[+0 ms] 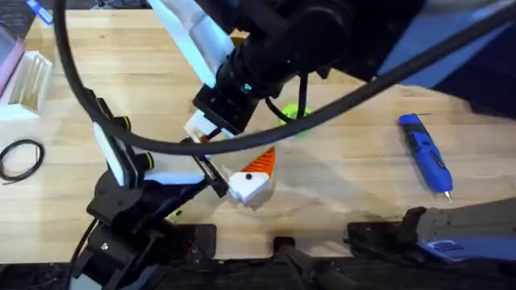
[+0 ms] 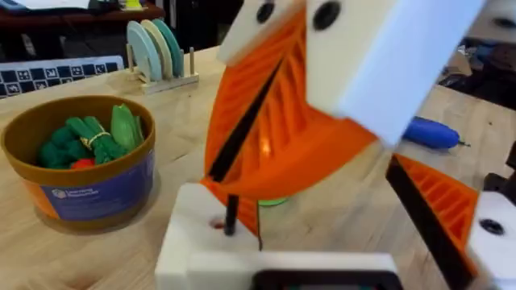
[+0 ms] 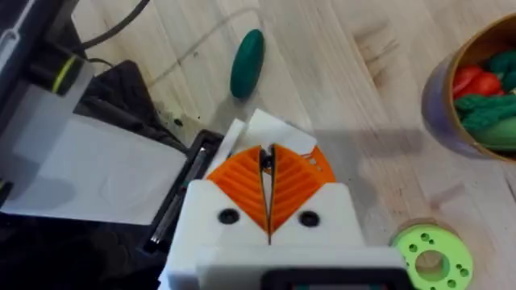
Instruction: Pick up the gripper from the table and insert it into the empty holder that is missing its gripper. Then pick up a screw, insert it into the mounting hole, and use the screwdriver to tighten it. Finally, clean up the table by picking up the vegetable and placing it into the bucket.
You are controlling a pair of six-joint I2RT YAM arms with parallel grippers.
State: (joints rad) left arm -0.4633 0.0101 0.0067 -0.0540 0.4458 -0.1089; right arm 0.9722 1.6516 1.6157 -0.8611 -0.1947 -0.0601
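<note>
Holder (image 2: 201,246), white block with orange finger fitted in it, forming one side of left gripper (image 2: 322,225), jaws wide apart. Right gripper (image 3: 267,173) set between them, orange-padded jaws pressed together just above holder; anything pinched inside, cannot tell. Vegetable (image 3: 247,63) flat on tabletop (image 1: 347,185) beyond right jaws. Bucket (image 2: 81,181) off to one side of both jaws, toy greens inside. Screwdriver (image 1: 426,153) well apart from jaws.

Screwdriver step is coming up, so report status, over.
Right tool shut, above the open left tool. Screwdriver lying free, untouched. Vegetable not yet in bucket.
</note>
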